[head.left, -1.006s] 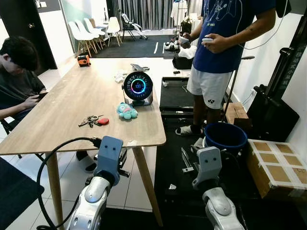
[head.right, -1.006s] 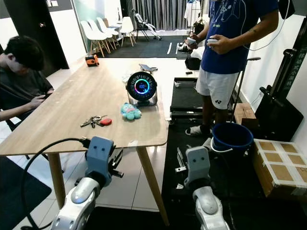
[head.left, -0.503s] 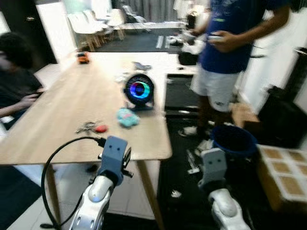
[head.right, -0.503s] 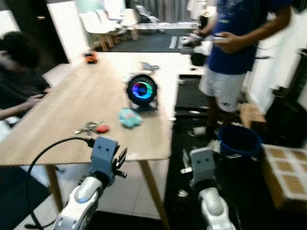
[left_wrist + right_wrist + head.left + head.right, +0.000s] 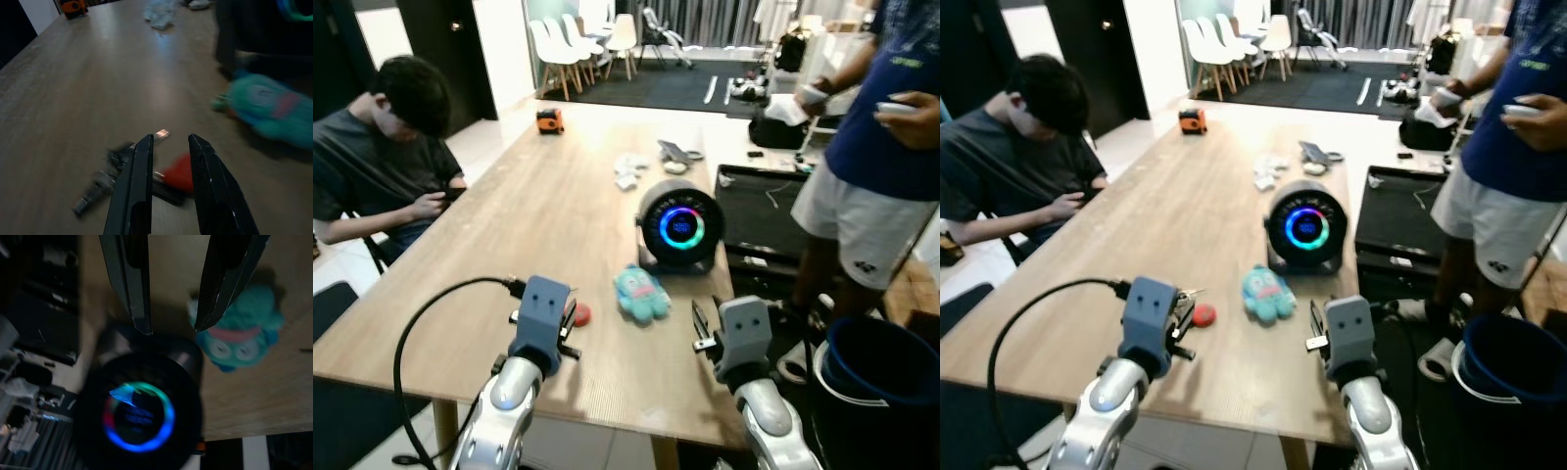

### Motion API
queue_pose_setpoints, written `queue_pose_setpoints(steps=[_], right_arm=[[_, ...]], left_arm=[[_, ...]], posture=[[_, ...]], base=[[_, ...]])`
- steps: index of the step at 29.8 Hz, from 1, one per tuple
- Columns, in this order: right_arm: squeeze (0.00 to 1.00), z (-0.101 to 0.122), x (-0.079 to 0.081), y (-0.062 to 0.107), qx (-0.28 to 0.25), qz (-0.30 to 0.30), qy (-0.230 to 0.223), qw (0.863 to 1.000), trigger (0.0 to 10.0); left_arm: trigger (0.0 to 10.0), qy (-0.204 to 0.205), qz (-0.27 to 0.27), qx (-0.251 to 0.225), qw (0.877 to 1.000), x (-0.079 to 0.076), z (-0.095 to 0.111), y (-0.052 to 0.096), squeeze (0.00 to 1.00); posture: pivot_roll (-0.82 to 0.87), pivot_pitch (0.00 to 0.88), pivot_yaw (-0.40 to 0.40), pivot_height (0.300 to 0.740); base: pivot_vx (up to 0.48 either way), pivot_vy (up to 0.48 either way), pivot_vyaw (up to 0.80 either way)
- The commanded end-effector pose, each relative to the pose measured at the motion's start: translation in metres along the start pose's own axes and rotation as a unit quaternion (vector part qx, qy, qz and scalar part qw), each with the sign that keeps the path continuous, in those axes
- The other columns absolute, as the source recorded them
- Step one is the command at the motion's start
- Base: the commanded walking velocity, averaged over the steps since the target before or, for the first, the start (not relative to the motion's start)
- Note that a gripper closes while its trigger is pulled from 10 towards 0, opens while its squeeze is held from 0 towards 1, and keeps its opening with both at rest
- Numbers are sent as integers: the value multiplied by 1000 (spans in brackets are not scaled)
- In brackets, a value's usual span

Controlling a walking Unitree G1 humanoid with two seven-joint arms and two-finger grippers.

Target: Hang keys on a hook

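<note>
Over the wooden table (image 5: 509, 225), near its front edge, L gripper (image 5: 170, 139) hovers just above the keys (image 5: 127, 174), fingers parted by a narrow gap, holding nothing. Keys w/ red tag (image 5: 579, 313) lie flat on the table, partly hidden behind L wrist in the eye views. R gripper (image 5: 172, 328) hangs by the table's right edge, fingers apart, empty, pointing toward a teal plush toy (image 5: 640, 294) and a round black gadget (image 5: 680, 227) w/ glowing ring; its display text is unreadable. Person seated at far left (image 5: 382, 157); another stands right (image 5: 876, 166), blue shirt w/ small logo, illegible.
</note>
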State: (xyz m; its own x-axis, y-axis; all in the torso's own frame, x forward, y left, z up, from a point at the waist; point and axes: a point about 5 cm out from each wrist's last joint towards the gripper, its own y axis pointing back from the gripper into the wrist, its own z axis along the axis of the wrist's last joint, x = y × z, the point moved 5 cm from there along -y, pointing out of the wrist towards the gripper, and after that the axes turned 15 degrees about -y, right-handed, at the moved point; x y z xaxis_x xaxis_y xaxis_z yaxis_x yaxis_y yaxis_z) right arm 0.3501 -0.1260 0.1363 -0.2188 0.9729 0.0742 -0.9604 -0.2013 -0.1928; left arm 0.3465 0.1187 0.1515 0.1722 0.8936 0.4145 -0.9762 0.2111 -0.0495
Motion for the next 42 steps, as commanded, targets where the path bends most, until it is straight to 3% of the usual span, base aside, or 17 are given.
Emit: queue_pose_setpoints(steps=[1, 9, 11, 12, 14, 18, 25, 28, 33, 34, 38, 42], right_arm=[[0, -5, 4, 2, 9, 4, -7, 1000, 10000], [0, -4, 5, 3, 10, 7, -8, 1000, 10000], [0, -4, 5, 3, 9, 7, -8, 1000, 10000], [0, -3, 4, 3, 8, 6, -7, 1000, 10000], [0, -3, 4, 3, 8, 6, -7, 1000, 10000], [0, -2, 2, 5, 9, 4, -5, 1000, 10000], [0, -3, 1, 5, 10, 3, -4, 1000, 10000], [0, -3, 2, 4, 12, 3, -5, 1000, 10000], [0, -3, 3, 4, 12, 5, -6, 1000, 10000], [0, -3, 5, 4, 12, 6, -6, 1000, 10000], [0, -3, 5, 5, 12, 6, -6, 1000, 10000], [0, -3, 4, 9, 14, 4, -6, 1000, 10000]], left_arm=[[10000, -1, 1, 7, 1000, 1, -4, 2, 0], [10000, 1, -1, 8, 1000, 3, -3, 3, 0], [10000, -12, -14, 12, 1000, 3, -4, 4, 0], [10000, -67, -32, 32, 997, 3, -8, 4, 0], [10000, -81, -36, 37, 995, 4, -9, 5, 0], [10000, -47, -89, 47, 994, 1, 5, 9, 0], [10000, -34, -153, 60, 986, -12, 18, 20, 0], [10000, -39, -150, 83, 984, -21, 17, 16, 0], [10000, -62, -124, 107, 985, -23, 8, 7, 0], [10000, -82, -108, 120, 984, -20, 4, 1, 0], [10000, -88, -100, 130, 982, -16, 3, -2, 0], [10000, -107, -89, 159, 977, -2, -6, -2, 0]], posture=[[26, 97, 60, 740], [25, 100, 62, 740], [22, 101, 64, 740], [22, 103, 65, 740], [22, 103, 65, 740], [22, 108, 68, 740], [33, 111, 69, 740], [39, 116, 69, 740], [37, 123, 70, 740], [34, 129, 72, 740], [29, 135, 74, 740], [26, 145, 79, 740]], base=[[352, 0, 0], [88, 0, 0], [0, 0, 0], [0, 0, 0], [0, 0, 0], [0, 0, 0], [0, 0, 0], [0, 0, 0], [0, 0, 0], [0, 0, 0], [0, 0, 0], [0, 0, 0]])
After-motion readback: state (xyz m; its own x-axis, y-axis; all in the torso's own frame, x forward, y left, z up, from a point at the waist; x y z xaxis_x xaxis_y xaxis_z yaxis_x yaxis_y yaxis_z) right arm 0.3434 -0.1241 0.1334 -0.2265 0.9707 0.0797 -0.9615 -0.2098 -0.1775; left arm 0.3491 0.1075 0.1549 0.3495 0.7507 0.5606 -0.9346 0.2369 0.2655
